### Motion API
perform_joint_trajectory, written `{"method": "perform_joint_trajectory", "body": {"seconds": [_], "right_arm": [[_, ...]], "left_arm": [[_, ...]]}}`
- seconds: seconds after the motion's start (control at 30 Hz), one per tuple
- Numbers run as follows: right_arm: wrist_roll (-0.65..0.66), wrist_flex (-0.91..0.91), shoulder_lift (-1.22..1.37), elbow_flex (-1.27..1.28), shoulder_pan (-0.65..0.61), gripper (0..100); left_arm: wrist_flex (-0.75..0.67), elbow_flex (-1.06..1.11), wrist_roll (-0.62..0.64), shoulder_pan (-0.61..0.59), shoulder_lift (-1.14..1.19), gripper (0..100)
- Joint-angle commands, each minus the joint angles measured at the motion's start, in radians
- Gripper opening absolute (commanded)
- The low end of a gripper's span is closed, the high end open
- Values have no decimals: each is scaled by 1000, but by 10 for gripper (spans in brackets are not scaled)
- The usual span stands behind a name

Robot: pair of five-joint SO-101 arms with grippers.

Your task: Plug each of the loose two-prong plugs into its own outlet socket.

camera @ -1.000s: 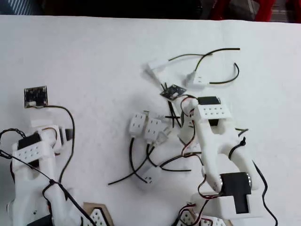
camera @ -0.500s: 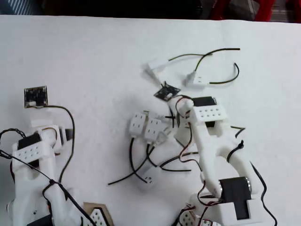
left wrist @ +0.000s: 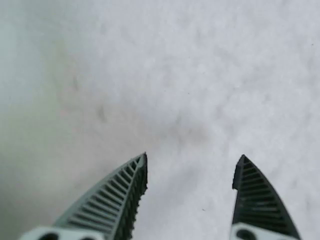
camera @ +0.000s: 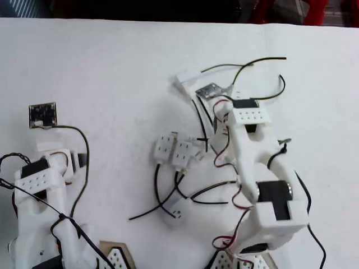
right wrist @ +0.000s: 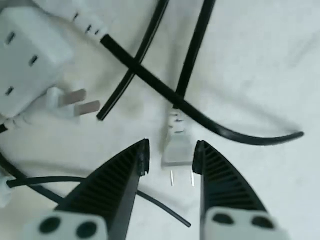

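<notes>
The right tool (right wrist: 171, 146) is spread, one finger on each side of a white two-prong plug (right wrist: 177, 150). The plug lies on the white tabletop (right wrist: 260, 60) near a socket block (right wrist: 25, 55). The left tool (left wrist: 192, 159) is spread above bare tabletop. Behind the far edge the room is dark.

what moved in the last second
The right arm stretched farther out from its base; its open right claw now straddles a white two-prong plug, not gripping it yet. The left arm and the outlet blocks stayed put.
</notes>
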Motion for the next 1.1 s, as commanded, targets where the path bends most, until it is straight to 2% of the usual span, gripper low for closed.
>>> {"method": "perform_joint_trajectory", "body": {"seconds": [0.0,0.2,0.57,0.9,1.07], "right_arm": [[-3,24,53,-114,48,145],[0,163,111,-249,94,144],[0,196,240,-250,74,142],[-5,219,255,-249,30,141],[-2,214,255,-253,33,54]], "left_arm": [[-18,-2,2,-4,-27,274],[-18,-2,2,-4,-27,274],[-18,-2,2,-4,-27,274],[-18,-2,2,-4,-27,274],[-18,-2,2,-4,-27,274]]}}
